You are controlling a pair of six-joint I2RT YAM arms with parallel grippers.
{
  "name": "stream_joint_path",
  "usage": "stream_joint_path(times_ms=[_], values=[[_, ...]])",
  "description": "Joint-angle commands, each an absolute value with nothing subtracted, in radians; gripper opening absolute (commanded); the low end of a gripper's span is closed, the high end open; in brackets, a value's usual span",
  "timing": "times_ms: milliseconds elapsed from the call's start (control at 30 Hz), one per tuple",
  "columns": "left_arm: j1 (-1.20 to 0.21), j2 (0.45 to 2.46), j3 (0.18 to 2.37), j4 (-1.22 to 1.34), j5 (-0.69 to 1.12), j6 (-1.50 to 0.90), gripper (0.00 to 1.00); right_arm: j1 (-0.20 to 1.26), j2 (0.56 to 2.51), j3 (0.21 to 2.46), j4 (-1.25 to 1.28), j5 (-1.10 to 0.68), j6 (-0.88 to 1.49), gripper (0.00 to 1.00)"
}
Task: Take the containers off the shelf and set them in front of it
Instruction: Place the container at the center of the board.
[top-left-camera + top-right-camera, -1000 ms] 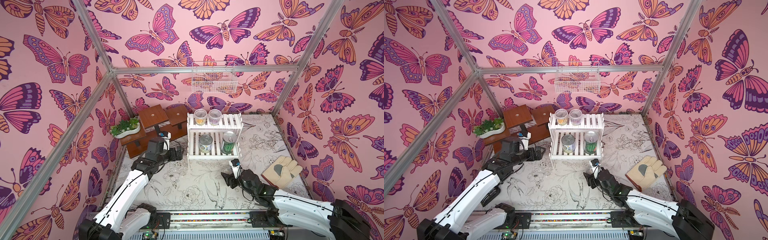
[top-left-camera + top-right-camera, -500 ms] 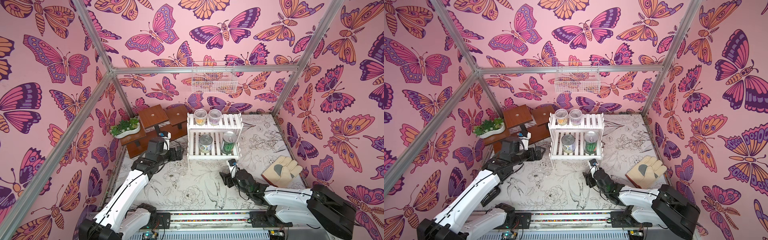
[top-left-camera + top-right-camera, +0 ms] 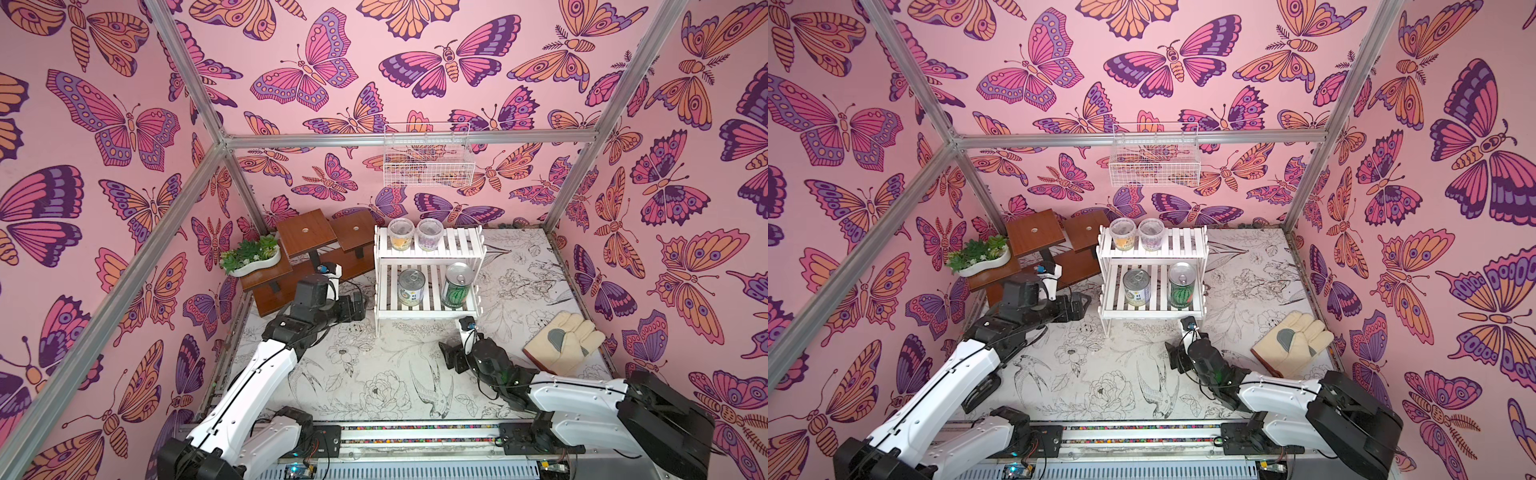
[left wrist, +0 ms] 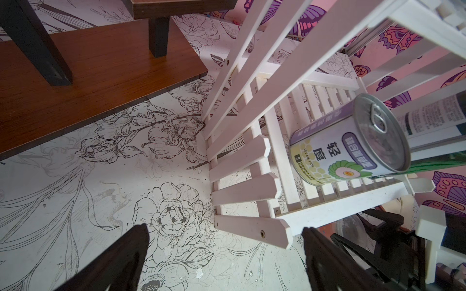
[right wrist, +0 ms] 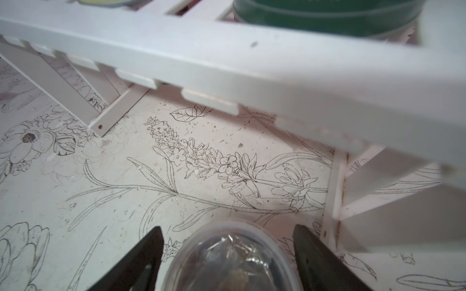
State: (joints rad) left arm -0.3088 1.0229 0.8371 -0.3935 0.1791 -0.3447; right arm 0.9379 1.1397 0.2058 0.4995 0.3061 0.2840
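The right end effector (image 5: 228, 228) hangs low over the table (image 3: 374, 374), just in front of the shelf (image 3: 461, 246). Its fingers are spread on either side of a clear lidded tub (image 5: 227, 262) standing on the table, and a gap shows beside 1 finger. The left end effector (image 3: 358, 306) is spread wide and empty beside the shelf's side. The yellow tub (image 3: 401, 237) and purple tub (image 3: 429, 237) stand on the top tier. The pale-labelled can (image 3: 411, 289) and green-striped can (image 3: 457, 286) stand on the bottom tier.

Pink butterfly walls (image 3: 124, 187) w/ floral floor (image 3: 374, 365)
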Motion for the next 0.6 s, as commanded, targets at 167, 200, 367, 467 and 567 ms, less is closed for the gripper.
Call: stream_joint_path(times_ms=[167, 200, 367, 467, 567], values=[[-0.326, 1.022, 0.86, -0.414, 0.165, -0.311, 1.0, 0.943, 0.956, 0.259, 0.224, 0.31, 0.293, 0.88], [-0.327, 1.024, 0.861, -0.415, 0.166, -0.311, 1.0, 0.943, 0.936, 0.271, 0.188, 0.307, 0.292, 0.89], [-0.331, 1.027, 0.868, -0.422, 0.167, -0.308, 1.0, 0.943, 0.836, 0.344, -0.031, 0.293, 0.302, 0.9], [-0.333, 1.031, 0.873, -0.43, 0.169, -0.299, 1.0, 0.943, 0.8, 0.398, -0.139, 0.256, 0.298, 0.91], [-0.333, 1.025, 0.874, -0.434, 0.168, -0.296, 1.0, 0.943, 0.764, 0.461, -0.243, 0.21, 0.289, 0.91]])
